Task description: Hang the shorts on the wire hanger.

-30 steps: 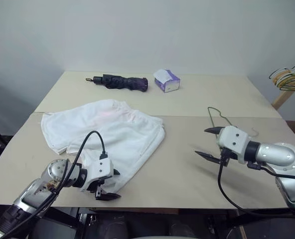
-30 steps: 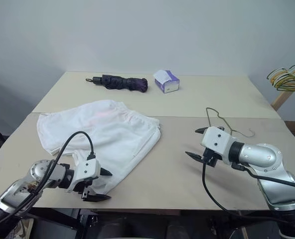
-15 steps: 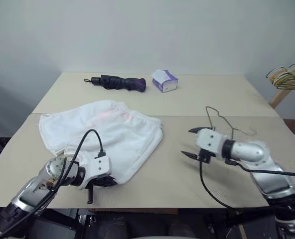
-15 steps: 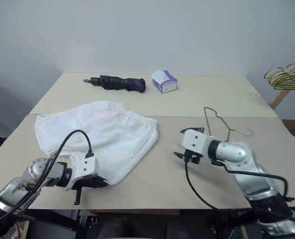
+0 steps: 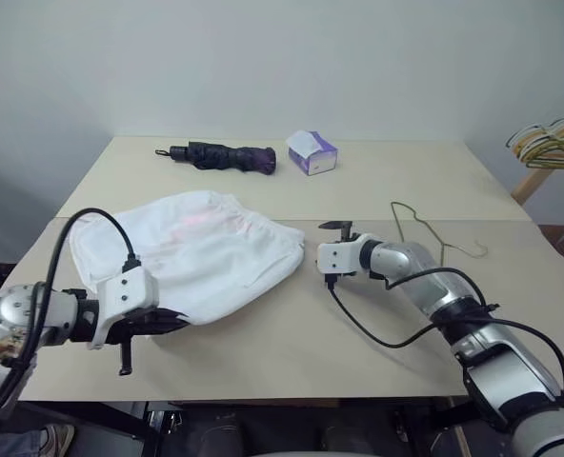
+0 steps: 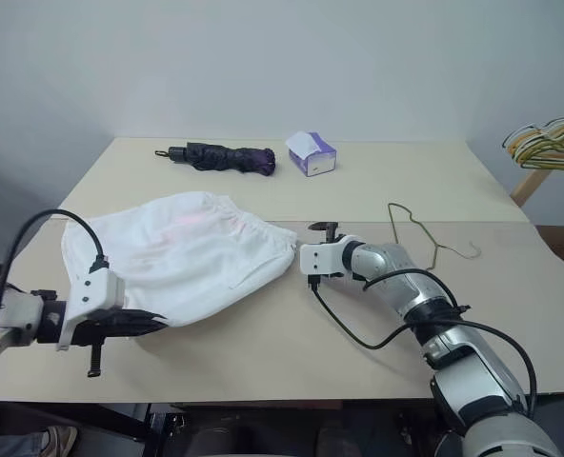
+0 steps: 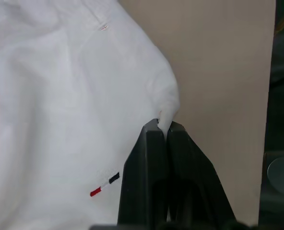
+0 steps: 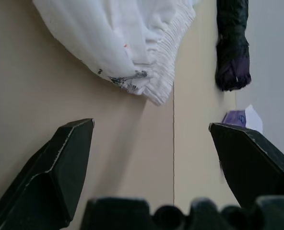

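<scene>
The left end effector point(image 7: 163, 130) pinches a hem corner of the shorts point(image 5: 191, 252) to lift them, while the right end effector point(image 5: 331, 255), wide open, faces their waistband for a second hold.

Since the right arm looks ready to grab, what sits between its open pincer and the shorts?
Nothing visible. The right pincer faces the shorts across bare table; the umbrella and tissue box lie off to one side.
</scene>
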### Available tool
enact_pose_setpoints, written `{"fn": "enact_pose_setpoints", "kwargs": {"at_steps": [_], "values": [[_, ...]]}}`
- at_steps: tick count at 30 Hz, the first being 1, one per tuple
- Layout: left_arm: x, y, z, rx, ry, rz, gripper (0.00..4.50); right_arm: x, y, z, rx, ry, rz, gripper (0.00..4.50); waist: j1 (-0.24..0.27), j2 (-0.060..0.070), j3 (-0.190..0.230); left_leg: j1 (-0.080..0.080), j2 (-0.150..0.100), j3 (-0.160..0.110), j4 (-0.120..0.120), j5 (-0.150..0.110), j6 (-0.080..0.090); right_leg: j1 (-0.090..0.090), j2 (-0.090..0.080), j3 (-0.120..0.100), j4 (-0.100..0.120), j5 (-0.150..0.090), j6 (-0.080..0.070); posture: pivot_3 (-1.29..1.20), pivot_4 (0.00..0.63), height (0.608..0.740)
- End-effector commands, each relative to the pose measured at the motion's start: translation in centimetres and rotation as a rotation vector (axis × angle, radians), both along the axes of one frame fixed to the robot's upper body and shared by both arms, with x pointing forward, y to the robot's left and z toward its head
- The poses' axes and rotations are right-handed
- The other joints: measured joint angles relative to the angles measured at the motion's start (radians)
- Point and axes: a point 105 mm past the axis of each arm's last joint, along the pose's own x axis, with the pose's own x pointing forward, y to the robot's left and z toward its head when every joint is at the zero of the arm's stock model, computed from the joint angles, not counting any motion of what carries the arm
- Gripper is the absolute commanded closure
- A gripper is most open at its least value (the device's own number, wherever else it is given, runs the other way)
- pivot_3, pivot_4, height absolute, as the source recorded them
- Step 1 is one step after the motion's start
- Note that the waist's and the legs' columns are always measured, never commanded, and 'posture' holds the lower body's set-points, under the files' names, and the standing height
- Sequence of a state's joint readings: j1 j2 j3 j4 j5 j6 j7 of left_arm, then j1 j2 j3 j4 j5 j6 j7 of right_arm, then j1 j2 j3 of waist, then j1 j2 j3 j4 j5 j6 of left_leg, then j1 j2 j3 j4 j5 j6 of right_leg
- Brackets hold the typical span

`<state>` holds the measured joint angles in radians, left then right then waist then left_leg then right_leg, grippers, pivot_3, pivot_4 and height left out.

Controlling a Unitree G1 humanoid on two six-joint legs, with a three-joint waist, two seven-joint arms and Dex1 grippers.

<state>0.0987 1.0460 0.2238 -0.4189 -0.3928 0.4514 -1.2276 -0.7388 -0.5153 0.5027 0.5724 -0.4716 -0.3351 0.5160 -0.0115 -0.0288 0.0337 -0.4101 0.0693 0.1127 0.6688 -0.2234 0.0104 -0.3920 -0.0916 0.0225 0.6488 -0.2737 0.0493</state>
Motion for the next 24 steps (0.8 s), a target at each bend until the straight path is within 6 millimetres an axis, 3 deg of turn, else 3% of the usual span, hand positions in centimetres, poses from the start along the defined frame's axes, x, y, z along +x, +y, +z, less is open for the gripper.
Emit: {"fn": "enact_pose_setpoints", "kwargs": {"at_steps": [1,9,11,22,23,24], "values": [[-0.1,0.5,1.8,0.015,-0.064,0.009,4.47,0.3,2.3,1.2,0.030,-0.070,0.108,0.00,0.000,0.000,0.000,0.000,0.000,0.000,0.000,0.000,0.000,0.000,0.000,0.000,0.000,0.000,0.000,0.14,0.000,0.740],[-0.8,1.1,2.7,0.024,-0.087,0.023,4.47,0.6,5.2,0.0,-0.011,-0.102,0.210,0.00,0.003,0.000,0.000,0.003,0.000,0.000,-0.003,0.001,-0.002,0.002,0.000,0.000,0.001,0.000,0.000,0.18,0.000,0.740],[-1.2,1.2,2.7,0.027,-0.079,0.018,4.50,1.2,5.4,0.0,-0.026,-0.110,0.191,0.37,0.005,0.001,0.000,0.004,0.000,0.000,-0.003,0.002,-0.003,0.002,0.000,0.000,0.001,0.000,-0.001,0.18,0.000,0.740],[-0.7,1.9,1.9,0.080,-0.085,0.025,4.50,3.2,4.1,-0.1,-0.133,-0.147,0.100,4.17,0.022,0.001,0.000,0.004,0.000,0.001,-0.008,0.004,-0.007,-0.004,0.000,0.000,0.007,-0.002,-0.005,0.17,0.000,0.740],[-0.3,1.9,1.5,0.099,-0.092,0.024,4.50,3.5,3.9,-0.1,-0.138,-0.153,0.077,4.47,0.022,0.001,0.000,0.004,0.000,0.001,-0.008,0.004,-0.007,-0.004,0.000,0.000,0.008,-0.002,-0.005,0.17,0.000,0.740],[0.1,1.9,1.1,0.120,-0.099,0.020,4.50,3.7,3.6,0.0,-0.142,-0.158,0.056,4.47,0.023,0.001,0.000,0.003,0.000,0.001,-0.009,0.005,-0.008,-0.005,0.000,0.000,0.009,-0.002,-0.006,0.17,0.000,0.740]]}}
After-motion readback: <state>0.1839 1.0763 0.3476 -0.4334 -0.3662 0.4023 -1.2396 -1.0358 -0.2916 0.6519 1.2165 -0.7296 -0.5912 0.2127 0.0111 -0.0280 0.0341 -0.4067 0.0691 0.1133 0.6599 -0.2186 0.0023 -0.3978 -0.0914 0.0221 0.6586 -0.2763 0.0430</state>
